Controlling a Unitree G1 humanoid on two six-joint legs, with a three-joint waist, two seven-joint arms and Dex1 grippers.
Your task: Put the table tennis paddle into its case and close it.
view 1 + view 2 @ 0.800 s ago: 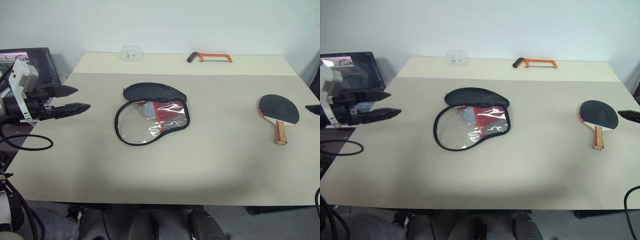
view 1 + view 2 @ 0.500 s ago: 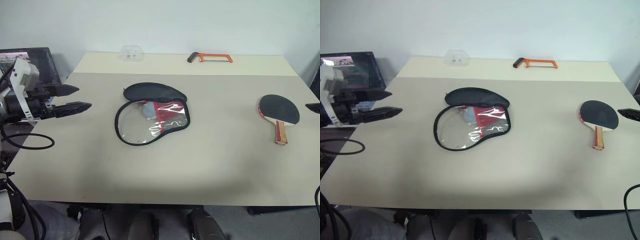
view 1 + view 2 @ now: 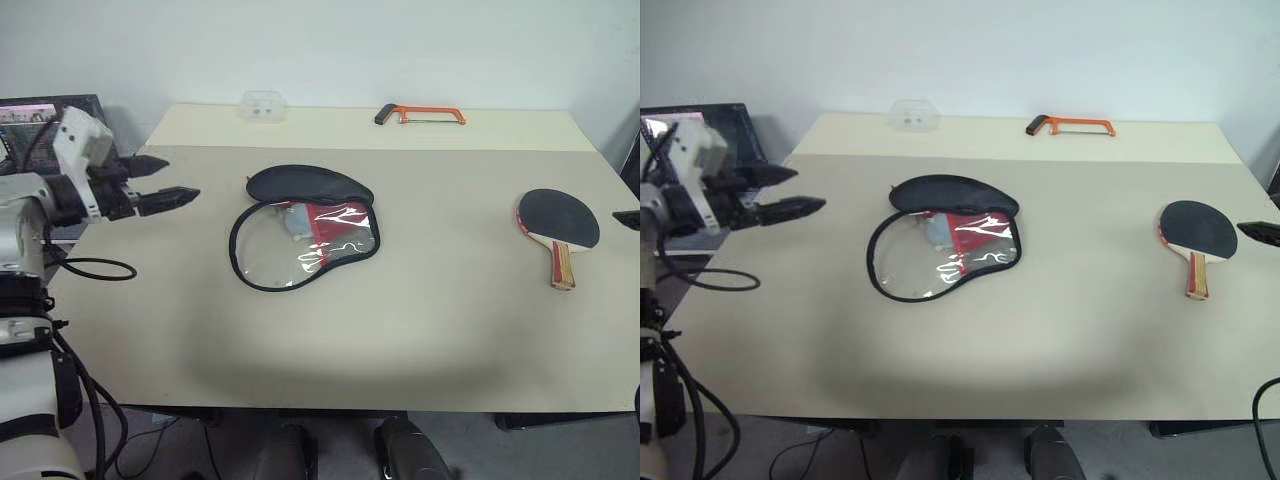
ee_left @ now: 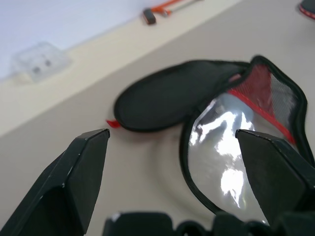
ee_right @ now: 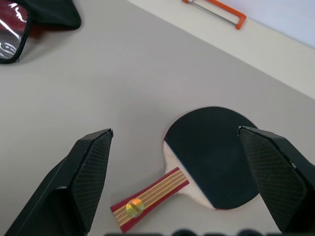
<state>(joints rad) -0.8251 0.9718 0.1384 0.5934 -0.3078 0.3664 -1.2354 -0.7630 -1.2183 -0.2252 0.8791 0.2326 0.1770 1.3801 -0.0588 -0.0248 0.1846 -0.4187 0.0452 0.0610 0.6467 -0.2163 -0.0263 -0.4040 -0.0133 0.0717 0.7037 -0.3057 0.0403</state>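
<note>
While case (image 3: 303, 228) lies unzipped, paddle (image 3: 556, 222) rests well apart on table (image 3: 420, 320).

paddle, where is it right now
In the left eye view the table tennis paddle lies flat on the right side of the table, handle toward the near edge, well right of the case, near the open right gripper.

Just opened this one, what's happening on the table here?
Nothing is held yet. The paddle lies on the right side of the table, and the case lies unzipped near the middle, its clear side spread flat. The left gripper hovers open over the table's left edge, pointed toward the case; the right gripper is open above the paddle. A hacksaw and a small clear box sit at the far edge.
</note>
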